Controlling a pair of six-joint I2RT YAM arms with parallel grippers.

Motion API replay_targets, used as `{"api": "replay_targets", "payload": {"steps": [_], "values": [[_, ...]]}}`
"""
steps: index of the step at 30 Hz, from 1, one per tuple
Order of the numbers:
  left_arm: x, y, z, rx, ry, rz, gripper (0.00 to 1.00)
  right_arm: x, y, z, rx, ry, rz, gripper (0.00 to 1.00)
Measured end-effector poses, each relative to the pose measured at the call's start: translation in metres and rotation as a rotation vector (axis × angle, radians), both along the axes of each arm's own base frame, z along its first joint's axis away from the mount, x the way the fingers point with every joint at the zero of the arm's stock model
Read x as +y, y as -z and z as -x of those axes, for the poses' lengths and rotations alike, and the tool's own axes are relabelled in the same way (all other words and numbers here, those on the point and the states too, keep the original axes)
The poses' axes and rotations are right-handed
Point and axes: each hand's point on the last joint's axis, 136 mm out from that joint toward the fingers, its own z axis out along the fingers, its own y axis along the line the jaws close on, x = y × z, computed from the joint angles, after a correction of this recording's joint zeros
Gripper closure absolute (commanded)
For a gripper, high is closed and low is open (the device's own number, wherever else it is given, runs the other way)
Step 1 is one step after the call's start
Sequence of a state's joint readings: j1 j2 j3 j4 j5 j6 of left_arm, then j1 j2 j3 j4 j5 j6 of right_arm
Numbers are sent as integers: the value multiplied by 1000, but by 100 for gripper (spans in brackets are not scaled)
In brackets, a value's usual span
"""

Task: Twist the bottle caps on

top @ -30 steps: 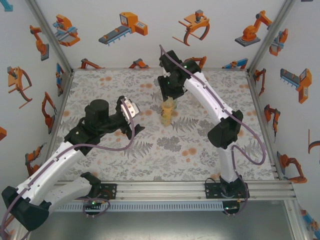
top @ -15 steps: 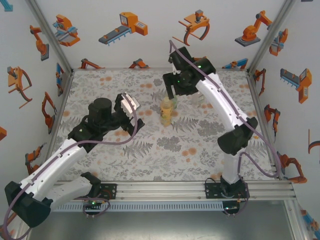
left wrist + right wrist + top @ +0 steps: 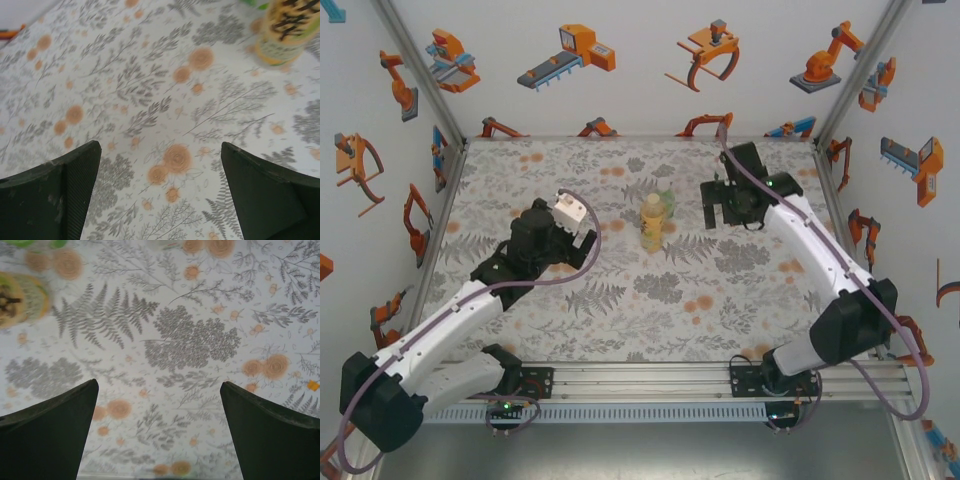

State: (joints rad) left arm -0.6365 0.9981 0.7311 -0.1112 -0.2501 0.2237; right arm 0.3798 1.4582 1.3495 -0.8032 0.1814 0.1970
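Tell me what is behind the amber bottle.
Part of a green bottle shows just beyond the amber bottle, which hides its lower part. Whether they touch cannot be seen.

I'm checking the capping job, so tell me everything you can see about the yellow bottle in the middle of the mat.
The yellow bottle is small, amber-tinted plastic with a pale label carrying dark print. It stands upright near the middle of the flowered mat, its yellowish top looking capped, though how tightly cannot be told. Nothing grips it; it rests on the mat. A green bottle sits just behind it, and whether they touch is unclear.
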Motion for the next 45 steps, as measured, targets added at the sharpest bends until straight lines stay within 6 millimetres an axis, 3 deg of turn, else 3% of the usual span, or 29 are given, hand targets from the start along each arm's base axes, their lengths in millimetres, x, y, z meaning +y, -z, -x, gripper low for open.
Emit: {"api": "replay_targets", "payload": {"steps": [7, 13, 18, 22, 27, 32, 40, 45], "values": [[53, 33, -14, -27, -234, -46, 3, -49, 58, 7, -117, 55, 107, 1], [107, 64, -21, -41, -421, -31, 3, -83, 104, 4, -226, 115, 121, 1], [139, 90, -25, -55, -516, 19, 3, -111, 137, 9, -306, 181, 108, 0], [154, 107, -27, -56, -544, 73, 3, -121, 135, 1, -400, 211, 82, 0], [157, 109, -45, -85, -525, 158, 3, -134, 126, -20, -533, 242, 24, 1], [151, 125, -58, -66, -481, 191, 3, -132, 143, -13, -537, 219, -9, 1], [158, 149, -74, -8, -467, 250, 3, -137, 130, -19, -595, 258, -13, 1], [163, 138, -90, -8, -469, 298, 3, -141, 127, -21, -603, 283, -7, 1]]}}
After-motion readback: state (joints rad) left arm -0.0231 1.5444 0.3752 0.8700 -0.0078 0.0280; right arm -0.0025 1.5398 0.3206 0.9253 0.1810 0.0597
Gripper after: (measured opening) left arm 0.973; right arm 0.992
